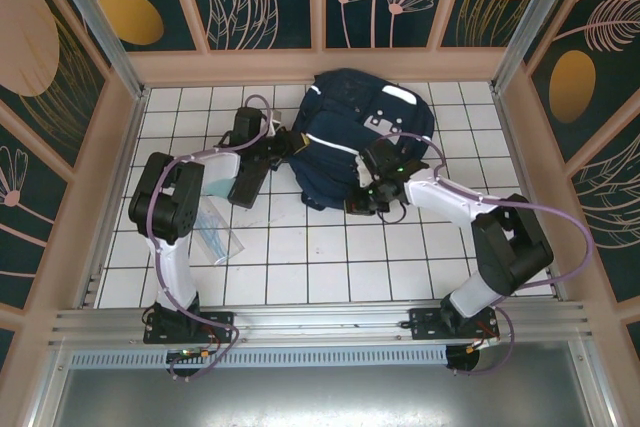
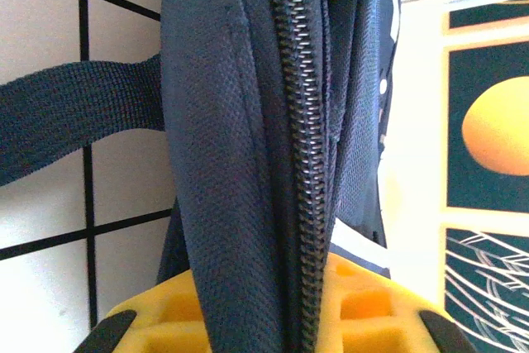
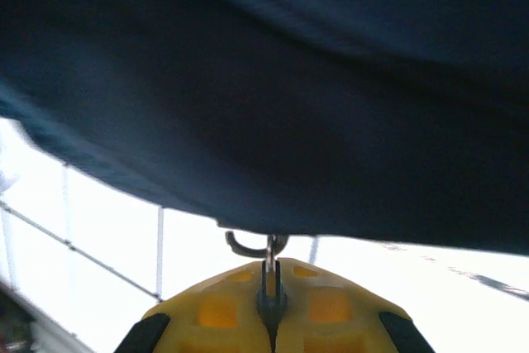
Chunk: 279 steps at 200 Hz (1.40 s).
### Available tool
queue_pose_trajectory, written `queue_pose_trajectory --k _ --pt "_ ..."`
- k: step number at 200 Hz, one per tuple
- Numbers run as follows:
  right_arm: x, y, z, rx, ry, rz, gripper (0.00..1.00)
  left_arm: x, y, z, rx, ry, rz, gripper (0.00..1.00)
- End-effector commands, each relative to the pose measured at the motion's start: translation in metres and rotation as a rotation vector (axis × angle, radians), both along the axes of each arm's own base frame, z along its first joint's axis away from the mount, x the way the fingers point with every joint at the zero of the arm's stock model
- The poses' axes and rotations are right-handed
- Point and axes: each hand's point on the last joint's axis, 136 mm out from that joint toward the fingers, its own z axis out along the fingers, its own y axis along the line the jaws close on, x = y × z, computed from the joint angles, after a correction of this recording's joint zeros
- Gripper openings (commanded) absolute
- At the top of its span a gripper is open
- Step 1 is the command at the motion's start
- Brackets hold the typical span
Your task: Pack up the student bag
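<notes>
Navy fabric student bag: lying far-centre on white tiled table, between 2 arms. Left gripper: jaws pinching zippered seam of bag. Right gripper: jaws closed tight on metal hook at bag's near edge.

The large dark navy fabric backpack is a blur from the right wrist and is cut off on three sides. Its hem hides the top of the small metal hook pinched by the right end effector. A zipped fold covers the gap between the fingers of the left end effector, so its grip cannot be told.
</notes>
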Motion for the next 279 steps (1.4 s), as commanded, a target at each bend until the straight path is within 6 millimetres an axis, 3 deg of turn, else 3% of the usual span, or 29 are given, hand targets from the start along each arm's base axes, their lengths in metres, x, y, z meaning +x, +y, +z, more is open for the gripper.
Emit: queue_pose_trajectory --k 1,52,83,109,134,212,279 --pt "-0.015 -0.055 -0.018 -0.196 0.042 0.029 0.00 0.012 0.015 0.031 0.042 -0.136 -0.071 0.00" --pt "0.009 -0.087 -0.035 -0.378 -0.022 0.023 0.00 0.005 0.014 0.044 0.009 -0.138 -0.171 0.00" --pt "0.031 -0.110 -0.038 -0.521 -0.109 0.032 0.00 0.010 0.033 0.052 0.023 -0.151 -0.169 0.00" --pt "0.043 -0.112 -0.041 -0.503 -0.138 0.074 0.00 0.018 0.048 0.055 0.027 -0.154 -0.142 0.00" --pt "0.062 -0.128 -0.043 -0.593 -0.215 0.121 0.00 0.020 0.051 0.054 0.039 -0.151 -0.155 0.00" --pt "0.162 -0.164 -0.010 -0.667 -0.547 0.190 0.00 0.013 0.049 0.051 0.048 -0.145 -0.227 0.00" --pt "0.219 -0.208 -0.001 -0.784 -0.651 0.258 0.00 0.008 0.049 0.047 0.057 -0.132 -0.254 0.00"
